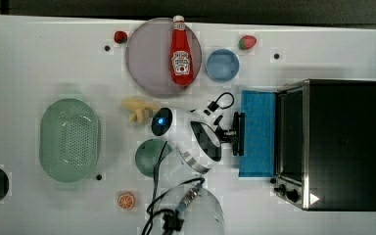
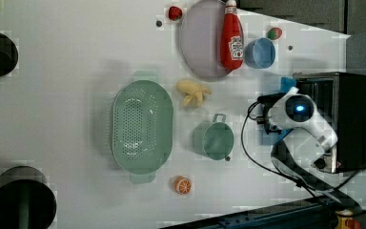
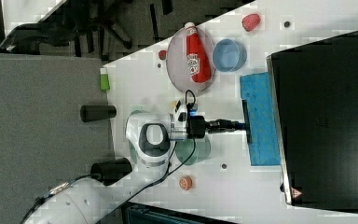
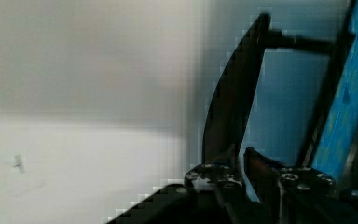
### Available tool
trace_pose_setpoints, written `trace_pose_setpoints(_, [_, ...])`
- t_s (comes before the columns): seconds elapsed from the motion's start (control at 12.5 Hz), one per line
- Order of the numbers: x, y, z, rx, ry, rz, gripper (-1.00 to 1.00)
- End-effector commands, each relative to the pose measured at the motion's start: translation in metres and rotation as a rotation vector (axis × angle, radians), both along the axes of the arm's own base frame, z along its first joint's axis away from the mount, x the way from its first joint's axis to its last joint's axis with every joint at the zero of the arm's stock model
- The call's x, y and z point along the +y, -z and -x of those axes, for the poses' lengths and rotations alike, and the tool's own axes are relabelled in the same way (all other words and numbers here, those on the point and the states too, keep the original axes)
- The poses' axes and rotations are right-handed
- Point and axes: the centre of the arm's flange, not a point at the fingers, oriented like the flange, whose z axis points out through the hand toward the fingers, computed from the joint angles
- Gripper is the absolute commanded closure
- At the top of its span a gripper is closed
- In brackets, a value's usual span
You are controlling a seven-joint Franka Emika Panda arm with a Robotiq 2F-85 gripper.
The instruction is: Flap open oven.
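The oven point(image 1: 342, 142) stands at the top view's right, black on top with two knobs point(image 1: 286, 191) at its front corner. Its blue glass door point(image 1: 259, 147) lies flapped down, roughly level over the table. My gripper point(image 1: 233, 134) is at the door's outer edge, shut on the dark bar handle point(image 1: 238, 122). In the right view the gripper point(image 3: 237, 125) reaches level to the handle point(image 3: 245, 112) in front of the oven point(image 3: 326, 116). The wrist view shows the handle point(image 4: 235, 93) running down between my fingertips point(image 4: 214, 175), with the blue door point(image 4: 345, 102) beside it.
A green cup point(image 1: 149, 156) and a banana point(image 1: 138, 110) lie close behind my arm. A ketchup bottle point(image 1: 180, 51) rests on a grey plate point(image 1: 147, 58) beside a blue bowl point(image 1: 222, 64). A green colander point(image 1: 69, 139) and an orange slice point(image 1: 126, 200) sit further to the top view's left.
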Motion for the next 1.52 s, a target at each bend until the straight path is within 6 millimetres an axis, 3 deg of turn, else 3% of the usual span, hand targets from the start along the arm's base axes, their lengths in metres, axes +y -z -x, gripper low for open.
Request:
trace_pose_setpoints(0.08, [-0.001, 0.003, -0.022, -0.097, 0.063, -0.009, 0.65])
trace_pose_setpoints(0.32, [0.002, -0.016, -0.039, -0.152, 0.075, -0.03, 0.65])
trace_pose_setpoints(0.48, [0.003, -0.057, -0.052, -0.242, 0.201, -0.105, 0.65])
trace_pose_setpoints(0.88, [-0.011, -0.212, -0.075, -0.482, 0.663, -0.395, 0.65])
trace_pose_setpoints(1.12, [-0.018, -0.31, -0.062, -0.435, 0.888, -0.502, 0.65])
trace_pose_setpoints(1.36, [-0.02, -0.415, -0.049, -0.413, 0.897, -0.496, 0.65])
trace_pose_setpoints(1.52, [-0.021, -0.449, -0.029, -0.32, 0.933, -0.466, 0.65])
